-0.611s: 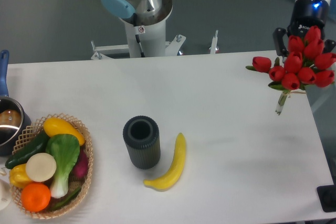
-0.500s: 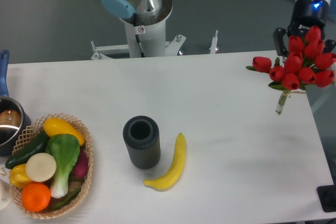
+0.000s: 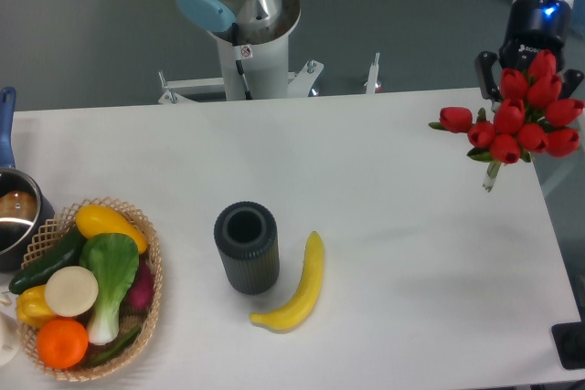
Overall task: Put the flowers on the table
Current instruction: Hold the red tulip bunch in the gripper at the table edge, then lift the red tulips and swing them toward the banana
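Observation:
The flowers (image 3: 517, 116), a bunch of red tulip buds with green leaves and short pale stems, hang over the far right edge of the white table (image 3: 384, 198). The stems point down and left, and their tips are well above the tabletop. My gripper (image 3: 528, 68) comes down from the top right, mostly hidden behind the blooms. One black finger (image 3: 485, 70) shows at the left of the bunch. The gripper is shut on the flowers.
A dark ribbed cylinder vase (image 3: 246, 247) stands mid-table with a banana (image 3: 299, 286) to its right. A wicker basket of vegetables (image 3: 84, 286) sits at the left edge, with a pot (image 3: 14, 212) behind it. The arm's base (image 3: 245, 20) stands behind the table.
The flowers have shifted slightly; the stem tips sit higher in the frame than before. Nothing else has moved.

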Robot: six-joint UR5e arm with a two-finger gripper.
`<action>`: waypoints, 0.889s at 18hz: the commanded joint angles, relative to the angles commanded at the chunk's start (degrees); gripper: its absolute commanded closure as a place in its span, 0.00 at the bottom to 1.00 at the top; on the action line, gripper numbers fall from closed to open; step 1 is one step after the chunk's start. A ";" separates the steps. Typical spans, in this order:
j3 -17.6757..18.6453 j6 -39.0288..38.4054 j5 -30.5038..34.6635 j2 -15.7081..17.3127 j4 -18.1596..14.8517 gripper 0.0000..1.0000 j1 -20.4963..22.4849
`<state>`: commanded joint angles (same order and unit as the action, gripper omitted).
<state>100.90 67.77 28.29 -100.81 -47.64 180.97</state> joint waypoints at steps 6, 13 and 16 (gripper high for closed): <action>0.09 -1.57 11.15 2.20 -0.26 0.59 -1.66; -0.18 -1.94 27.67 1.24 0.09 0.59 -8.60; -0.61 -1.85 36.55 0.62 0.17 0.59 -13.17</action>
<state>100.29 65.92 64.84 -100.19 -47.46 167.80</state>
